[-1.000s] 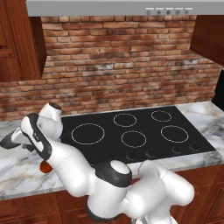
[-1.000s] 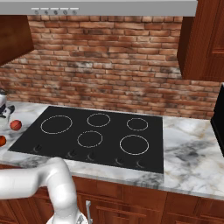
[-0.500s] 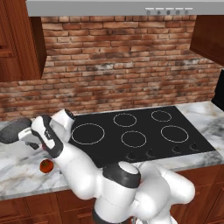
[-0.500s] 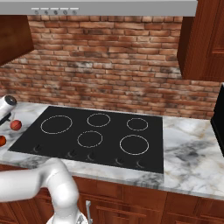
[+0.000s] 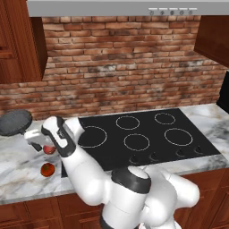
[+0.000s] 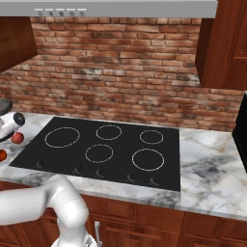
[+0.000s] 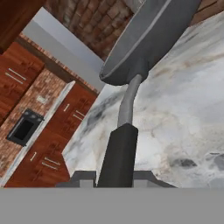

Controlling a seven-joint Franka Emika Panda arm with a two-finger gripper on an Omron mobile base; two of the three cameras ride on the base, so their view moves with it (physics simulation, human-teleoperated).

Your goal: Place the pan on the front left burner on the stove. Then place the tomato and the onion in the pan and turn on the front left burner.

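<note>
My gripper (image 5: 34, 134) is shut on the black handle (image 7: 119, 153) of the dark grey pan (image 5: 15, 121), which hangs above the marble counter left of the stove (image 5: 112, 150). In the hand view the pan (image 7: 148, 39) tilts away beyond the handle, and the gripper (image 7: 117, 178) clasps the handle's near end. The tomato (image 5: 47, 169) lies on the counter below the arm, and the onion (image 5: 49, 149) sits just behind it, partly hidden by the arm. Nothing stands on the front left burner (image 5: 91, 136). From the right side, the onion (image 6: 18, 138), the tomato (image 6: 1, 155) and the burner (image 6: 62, 137) show.
Knobs (image 5: 154, 156) line the stove's front edge. A brick wall (image 5: 125, 67) rises behind, with wooden cabinets (image 5: 18, 40) at the upper left and a hood (image 5: 134, 6) overhead. Marble counter (image 6: 212, 169) stretches to the right of the stove.
The hand has turned and risen with the handle in it. The pan has come up off the counter and further into the left base view.
</note>
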